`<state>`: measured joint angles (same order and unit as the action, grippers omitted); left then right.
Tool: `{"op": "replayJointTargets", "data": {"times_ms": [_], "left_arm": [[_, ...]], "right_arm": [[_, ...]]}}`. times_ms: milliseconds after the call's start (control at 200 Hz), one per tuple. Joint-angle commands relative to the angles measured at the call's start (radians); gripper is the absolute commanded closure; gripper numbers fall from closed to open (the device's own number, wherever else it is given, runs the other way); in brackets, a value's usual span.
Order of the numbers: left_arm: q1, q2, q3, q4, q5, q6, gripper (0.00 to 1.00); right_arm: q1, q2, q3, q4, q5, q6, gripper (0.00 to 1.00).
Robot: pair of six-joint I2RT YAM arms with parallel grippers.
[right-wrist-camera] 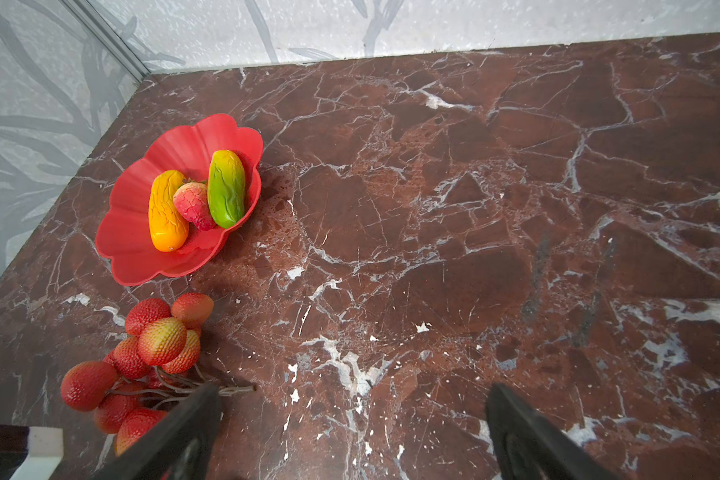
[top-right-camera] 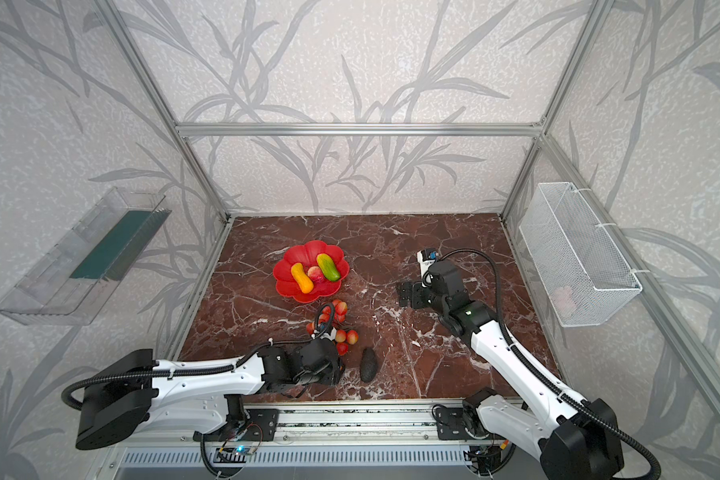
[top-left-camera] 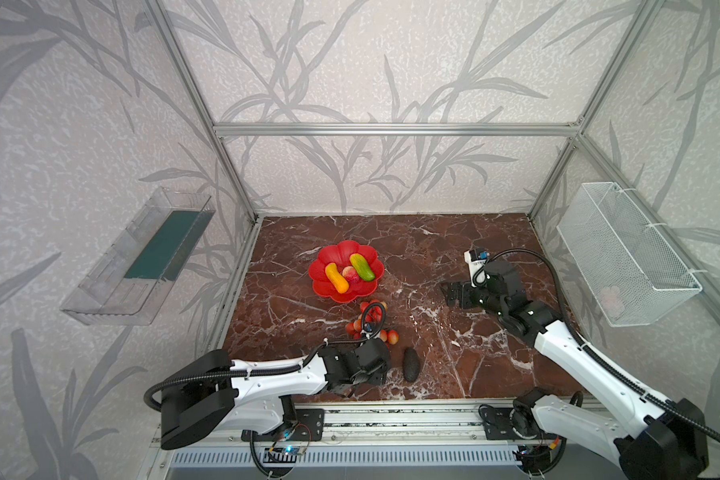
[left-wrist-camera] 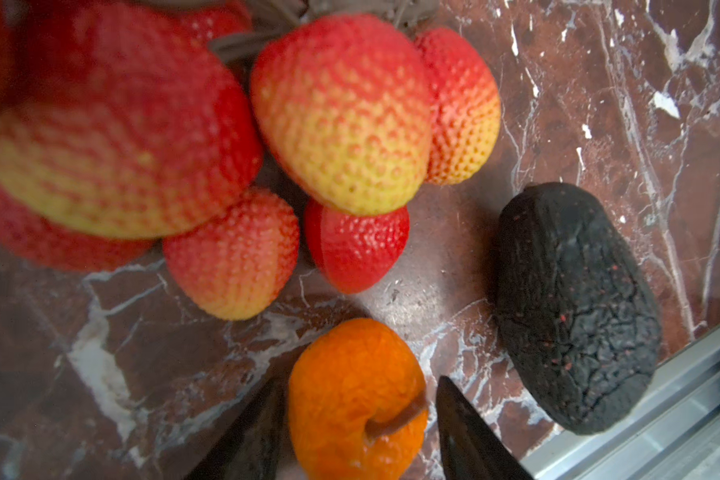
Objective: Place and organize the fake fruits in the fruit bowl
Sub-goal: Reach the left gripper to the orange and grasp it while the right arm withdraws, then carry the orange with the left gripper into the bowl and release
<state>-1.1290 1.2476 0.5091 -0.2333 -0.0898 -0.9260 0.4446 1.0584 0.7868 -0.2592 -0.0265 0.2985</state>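
Observation:
The red scalloped fruit bowl [top-left-camera: 325,257] [right-wrist-camera: 208,129] holds a yellow-orange fruit [top-left-camera: 336,277], a yellow-green fruit [top-left-camera: 362,267] and a pink strawberry-like fruit [right-wrist-camera: 192,203]. Just in front of it on the marble lies the red berry cluster [top-left-camera: 391,336] [left-wrist-camera: 341,112]. The dark avocado [top-left-camera: 411,364] [left-wrist-camera: 574,307] lies near the front edge. In the left wrist view my left gripper [left-wrist-camera: 361,379] is closing on the small orange [left-wrist-camera: 350,399], which rests on the marble; in both top views the wrist hides it. My right gripper [top-left-camera: 449,293] [right-wrist-camera: 354,386] hovers open and empty at mid-right.
A clear plastic tray [top-left-camera: 138,257] hangs on the left wall. On the right wall hangs a white wire basket [top-left-camera: 624,253]. An aluminium rail [top-left-camera: 391,409] runs along the front edge, close to the avocado. Open marble [right-wrist-camera: 433,208] lies between bowl and right arm.

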Motion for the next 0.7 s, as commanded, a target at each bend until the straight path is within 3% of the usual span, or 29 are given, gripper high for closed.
{"op": "replayJointTargets", "data": {"times_ms": [0, 125, 260, 375, 480, 695], "left_arm": [[0.006, -0.004, 0.02, -0.003, -0.034, -0.004, 0.51], [0.006, -0.068, 0.038, -0.044, -0.039, 0.019, 0.56], [0.03, -0.209, 0.135, -0.218, -0.105, 0.1, 0.56], [0.201, -0.3, 0.24, -0.361, -0.048, 0.218, 0.56], [0.361, -0.327, 0.29, -0.371, -0.03, 0.341, 0.56], [0.585, -0.156, 0.389, -0.238, 0.047, 0.46, 0.56]], "right_arm": [[-0.006, 0.004, -0.02, 0.015, -0.002, -0.005, 0.01], [-0.009, 0.009, -0.021, 0.02, -0.003, -0.005, 0.01], [-0.008, 0.017, -0.022, 0.021, -0.014, -0.006, 0.01], [-0.009, 0.039, -0.02, 0.017, -0.021, -0.005, 0.01], [-0.008, 0.049, -0.022, 0.018, -0.03, 0.004, 0.01], [-0.008, 0.045, -0.029, -0.001, -0.054, 0.012, 0.01]]}}
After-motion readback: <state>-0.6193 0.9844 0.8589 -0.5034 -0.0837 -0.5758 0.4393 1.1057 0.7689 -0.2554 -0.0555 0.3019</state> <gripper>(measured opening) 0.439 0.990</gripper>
